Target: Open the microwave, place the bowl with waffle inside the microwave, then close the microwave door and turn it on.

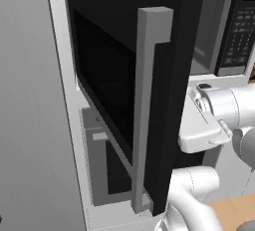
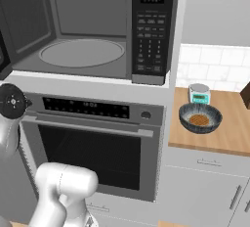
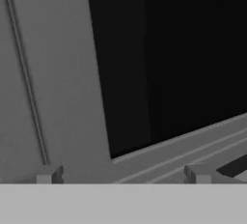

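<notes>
The microwave door (image 1: 109, 75) stands swung wide open to the left, its grey bar handle (image 1: 147, 105) facing the left base camera. The microwave (image 2: 152, 30) shows its lit cavity and round glass turntable (image 2: 80, 52). The dark bowl (image 2: 200, 117) with the brown waffle (image 2: 198, 120) rests on the wooden counter (image 2: 229, 135) to the right. My gripper (image 3: 123, 175) is open with nothing between its fingertips (image 3: 48, 175). It is close to the door's inner side, facing the dark window (image 3: 183, 59). In the left base view my hand is tucked behind the door's edge.
A grey oven (image 2: 93, 143) with a horizontal handle sits under the microwave. A small white and teal scale (image 2: 199, 94) stands behind the bowl. A tall grey panel (image 1: 30, 125) borders the open door on the left. Cabinet fronts (image 2: 205, 192) lie below the counter.
</notes>
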{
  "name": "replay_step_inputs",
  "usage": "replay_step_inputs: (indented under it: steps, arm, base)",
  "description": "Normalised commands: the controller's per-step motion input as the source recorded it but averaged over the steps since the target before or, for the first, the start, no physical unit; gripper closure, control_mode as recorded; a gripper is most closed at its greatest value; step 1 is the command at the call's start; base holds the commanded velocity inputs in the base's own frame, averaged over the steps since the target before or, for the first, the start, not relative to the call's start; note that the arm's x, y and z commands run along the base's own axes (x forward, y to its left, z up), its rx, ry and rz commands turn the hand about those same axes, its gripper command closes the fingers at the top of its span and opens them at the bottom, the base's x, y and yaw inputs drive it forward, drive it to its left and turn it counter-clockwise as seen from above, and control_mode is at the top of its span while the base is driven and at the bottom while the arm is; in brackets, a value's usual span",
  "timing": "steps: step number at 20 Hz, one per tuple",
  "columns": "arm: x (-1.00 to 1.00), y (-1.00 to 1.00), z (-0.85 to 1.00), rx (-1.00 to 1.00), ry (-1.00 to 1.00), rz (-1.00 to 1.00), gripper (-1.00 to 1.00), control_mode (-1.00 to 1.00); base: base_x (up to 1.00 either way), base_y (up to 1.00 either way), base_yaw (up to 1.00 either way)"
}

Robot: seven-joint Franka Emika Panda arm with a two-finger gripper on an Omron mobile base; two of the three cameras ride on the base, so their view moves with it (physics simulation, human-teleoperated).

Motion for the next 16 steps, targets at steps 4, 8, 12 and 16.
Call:
replay_step_inputs:
  steps: [4, 8, 12, 16]
  arm:
    - [0.16, -0.01, -0.04, 0.0, 0.1, -0.01, -1.0, -1.0]
    - [0.35, 0.0, -0.13, 0.0, 0.32, -0.03, -1.0, -1.0]
    - [0.3, 0.04, -0.08, -0.02, 0.37, -0.06, -1.0, -1.0]
    - [0.0, -0.23, -0.06, 0.0, 0.39, -0.22, -1.0, -1.0]
  base:
    - [0.0, 0.0, 0.0]
    - [0.0, 0.0, 0.0]
    - [0.0, 0.0, 0.0]
    - [0.0, 0.0, 0.0]
